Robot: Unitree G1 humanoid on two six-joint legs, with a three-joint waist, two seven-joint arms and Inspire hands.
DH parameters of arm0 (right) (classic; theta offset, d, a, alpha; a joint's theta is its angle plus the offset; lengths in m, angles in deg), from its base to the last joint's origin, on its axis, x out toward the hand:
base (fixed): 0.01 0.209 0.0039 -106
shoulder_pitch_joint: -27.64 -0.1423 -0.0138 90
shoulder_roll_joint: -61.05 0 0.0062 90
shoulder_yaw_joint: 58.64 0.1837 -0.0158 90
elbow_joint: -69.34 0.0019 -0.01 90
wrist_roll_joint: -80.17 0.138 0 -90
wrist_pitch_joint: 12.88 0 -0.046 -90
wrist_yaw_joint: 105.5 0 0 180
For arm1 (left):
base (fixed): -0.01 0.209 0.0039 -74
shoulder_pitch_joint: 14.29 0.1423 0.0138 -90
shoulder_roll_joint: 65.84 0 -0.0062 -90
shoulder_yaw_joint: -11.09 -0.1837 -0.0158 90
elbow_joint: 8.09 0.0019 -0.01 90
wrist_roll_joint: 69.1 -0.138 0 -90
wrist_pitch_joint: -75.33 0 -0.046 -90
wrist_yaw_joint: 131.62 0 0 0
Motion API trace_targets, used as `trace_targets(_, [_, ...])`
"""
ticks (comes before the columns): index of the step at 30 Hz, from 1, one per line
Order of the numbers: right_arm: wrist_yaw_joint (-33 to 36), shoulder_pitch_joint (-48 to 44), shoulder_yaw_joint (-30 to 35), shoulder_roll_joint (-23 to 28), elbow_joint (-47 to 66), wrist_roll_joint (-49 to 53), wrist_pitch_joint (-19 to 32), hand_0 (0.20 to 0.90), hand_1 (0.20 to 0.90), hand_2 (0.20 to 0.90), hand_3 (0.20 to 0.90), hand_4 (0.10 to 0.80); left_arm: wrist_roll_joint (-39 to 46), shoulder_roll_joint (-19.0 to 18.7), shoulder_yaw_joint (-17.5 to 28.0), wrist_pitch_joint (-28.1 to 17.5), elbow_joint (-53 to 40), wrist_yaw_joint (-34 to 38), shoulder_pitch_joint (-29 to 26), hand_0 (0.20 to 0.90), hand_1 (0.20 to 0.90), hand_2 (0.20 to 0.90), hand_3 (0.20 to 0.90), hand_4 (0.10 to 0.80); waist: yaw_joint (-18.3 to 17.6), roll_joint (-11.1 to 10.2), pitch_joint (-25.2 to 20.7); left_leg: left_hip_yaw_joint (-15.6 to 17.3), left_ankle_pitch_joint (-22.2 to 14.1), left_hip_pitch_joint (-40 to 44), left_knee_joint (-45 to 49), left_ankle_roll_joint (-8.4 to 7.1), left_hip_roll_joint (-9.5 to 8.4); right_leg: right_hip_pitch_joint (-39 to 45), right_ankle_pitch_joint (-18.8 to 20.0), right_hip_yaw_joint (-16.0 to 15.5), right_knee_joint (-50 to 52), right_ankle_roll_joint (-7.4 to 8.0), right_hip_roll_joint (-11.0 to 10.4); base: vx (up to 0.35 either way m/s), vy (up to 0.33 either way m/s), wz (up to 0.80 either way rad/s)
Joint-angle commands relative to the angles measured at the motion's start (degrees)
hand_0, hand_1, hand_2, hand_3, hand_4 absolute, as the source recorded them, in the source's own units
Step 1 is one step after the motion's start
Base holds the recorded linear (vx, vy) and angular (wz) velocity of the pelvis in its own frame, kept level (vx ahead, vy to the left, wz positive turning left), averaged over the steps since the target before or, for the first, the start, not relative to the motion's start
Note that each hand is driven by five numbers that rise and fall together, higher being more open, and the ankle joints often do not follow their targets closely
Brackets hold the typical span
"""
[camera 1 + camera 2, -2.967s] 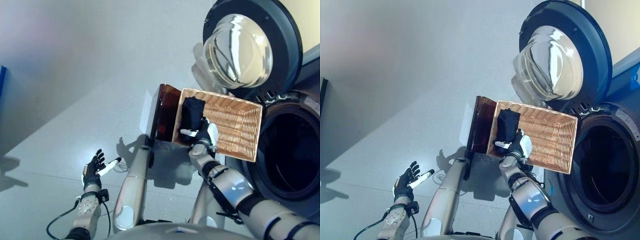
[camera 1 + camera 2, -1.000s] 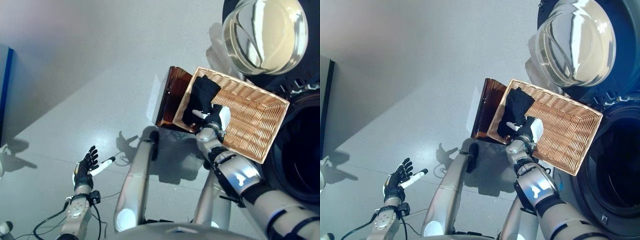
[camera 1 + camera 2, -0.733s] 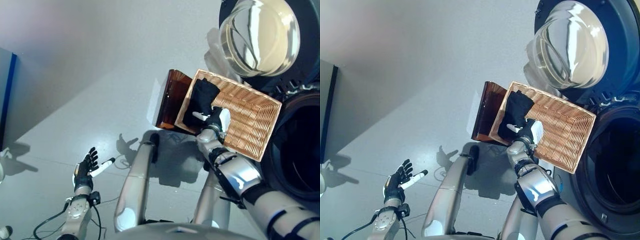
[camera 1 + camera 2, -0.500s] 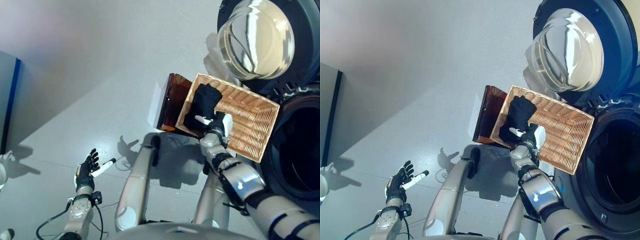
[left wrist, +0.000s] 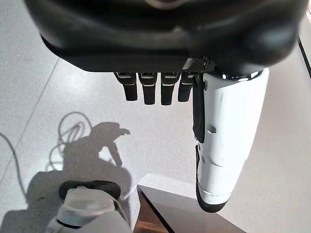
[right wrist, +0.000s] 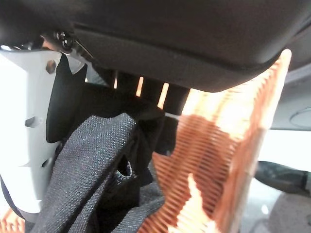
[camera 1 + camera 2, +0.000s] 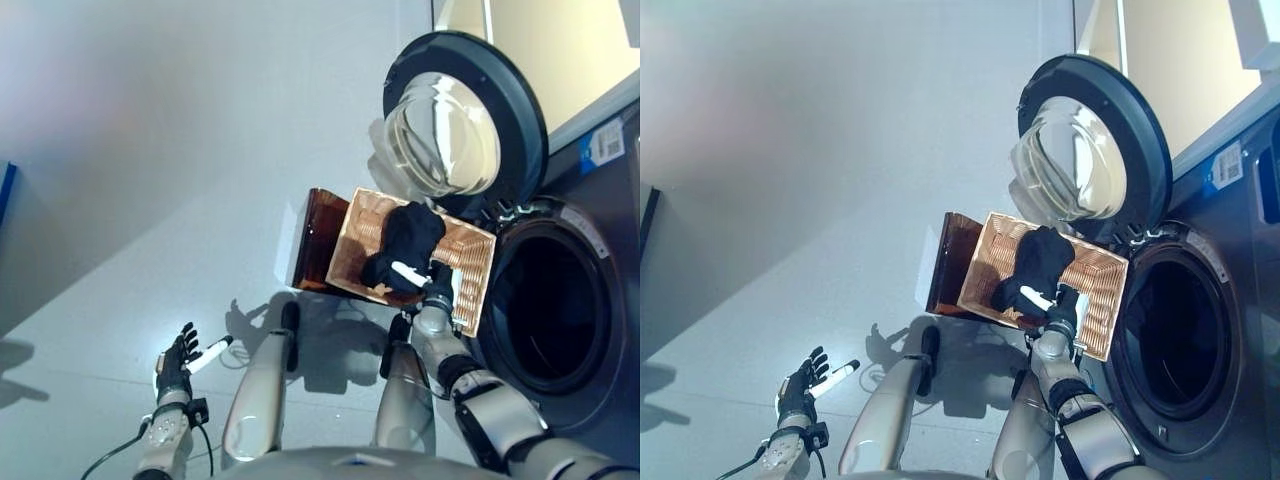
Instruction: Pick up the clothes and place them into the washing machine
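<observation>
— One dark garment (image 7: 408, 238) is all the clothing on show. Where does it sit?

— Bunched up over the wicker basket (image 7: 470, 270), which rests on a brown stand in front of the washing machine (image 7: 590, 250). The right robot hand (image 7: 432, 287) has it: in the right wrist view the fingers (image 6: 146, 97) and the white-covered thumb are curled into the black cloth, with the basket's weave showing just behind.

— And the machine itself?

— Its round door (image 7: 455, 125) is swung wide, the glass bowl facing out, and the dark drum opening (image 7: 545, 305) is just beside the basket on the robot's right. The garment is outside the drum.

— Anything else by the basket?

— Just the brown stand, jutting out at the basket's left side.

— The other hand?

— The left robot hand (image 7: 178, 358) hangs low over the grey floor (image 7: 150, 180), well apart from the basket, fingers straight and spread, white thumb out, holding nothing.
</observation>
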Motion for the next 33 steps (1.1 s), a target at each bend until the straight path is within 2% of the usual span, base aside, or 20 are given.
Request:
trace_targets(1, [-3.35,1.52,3.67,3.10,7.11,4.60,7.17,0.200,0.200,0.200,0.200,0.300,2.91,-3.40,3.85,-2.40,0.22,-0.84,2.05,0.900,0.900,0.900,0.900,0.800,-0.12,-0.81,-1.96,-1.15,5.02,1.90,-6.69,-4.41,1.86,4.05,8.39,-0.71,-7.68,0.01,-1.44,0.069,-0.041,0.03])
trace_targets(6, [-6.96,4.31,5.00,3.58,9.48,8.89,8.10,0.200,0.200,0.200,0.200,0.300,3.78,-2.94,4.36,-2.25,0.33,-1.95,2.38,0.900,0.900,0.900,0.900,0.800,-0.63,-1.27,-2.84,-0.94,6.21,4.25,-9.27,-4.67,2.30,5.49,9.02,-0.91,-9.30,0.28,-1.29,0.046,-0.022,-0.01])
trace_targets(11, [-12.16,7.43,7.45,4.39,12.55,14.90,9.58,0.200,0.200,0.200,0.200,0.300,4.59,-2.21,4.35,-2.18,-0.60,-3.14,2.66,0.900,0.900,0.900,0.900,0.800,-1.13,-1.30,-3.02,-1.00,5.80,4.46,-8.18,-4.67,2.63,5.31,8.47,-0.22,-7.96,0.33,-1.41,0.017,-0.011,0.01])
trace_targets(12, [-14.41,9.23,9.28,4.52,14.95,18.61,10.77,0.200,0.200,0.200,0.200,0.300,5.06,-1.68,4.33,-2.25,-0.72,-3.59,2.74,0.900,0.900,0.900,0.900,0.800,-1.67,-1.13,-2.74,-0.98,5.52,4.52,-7.72,-4.75,2.55,5.03,8.10,0.16,-7.46,0.30,-1.38,0.000,0.000,0.00])
trace_targets(14, [-14.92,9.78,9.91,4.42,15.24,19.44,11.04,0.200,0.200,0.200,0.200,0.300,5.33,-1.50,4.27,-2.28,-0.81,-3.86,2.79,0.900,0.900,0.900,0.900,0.800,-1.78,-0.97,-2.76,-0.89,5.42,4.53,-7.66,-4.80,2.60,4.90,8.00,0.32,-7.33,0.29,-1.36,0.000,0.000,0.00])
trace_targets(17, [-20.01,11.56,15.69,1.79,15.65,30.84,13.68,0.200,0.200,0.200,0.200,0.300,6.65,-0.49,4.28,-2.56,-1.12,-5.03,2.80,0.900,0.900,0.900,0.900,0.800,-2.52,-0.19,-2.68,-0.55,4.88,4.50,-7.23,-4.84,2.78,4.51,7.38,0.57,-6.74,0.32,-1.19,0.017,0.013,-0.06])
trace_targets(20, [-23.15,13.26,19.09,-0.02,15.81,36.66,14.95,0.200,0.200,0.200,0.200,0.300,7.61,0.17,4.66,-2.77,-0.58,-5.71,2.59,0.900,0.900,0.900,0.900,0.800,-3.00,0.16,-3.05,-0.41,5.29,4.44,-7.74,-4.82,2.85,4.04,7.60,0.68,-6.99,0.30,-1.18,0.005,0.003,-0.05])
trace_targets(28, [-24.52,14.46,26.04,-3.08,12.88,45.42,18.08,0.200,0.200,0.200,0.200,0.300,9.38,1.48,4.12,-3.67,0.12,-6.35,2.23,0.900,0.900,0.900,0.900,0.800,-4.08,0.86,-3.49,-0.24,4.89,3.88,-7.47,-4.87,2.71,3.54,7.38,1.26,-6.89,0.29,-1.11,0.012,0.005,-0.04])
trace_targets(33, [-24.69,12.31,27.57,-3.85,9.99,50.13,19.09,0.200,0.200,0.200,0.200,0.300,10.00,1.88,2.98,-3.80,0.90,-6.23,1.47,0.900,0.900,0.900,0.900,0.800,-4.19,1.25,-3.38,-0.08,4.46,2.90,-6.42,-4.84,2.56,2.67,7.45,1.65,-6.63,0.13,-1.13,-0.012,0.001,-0.07])
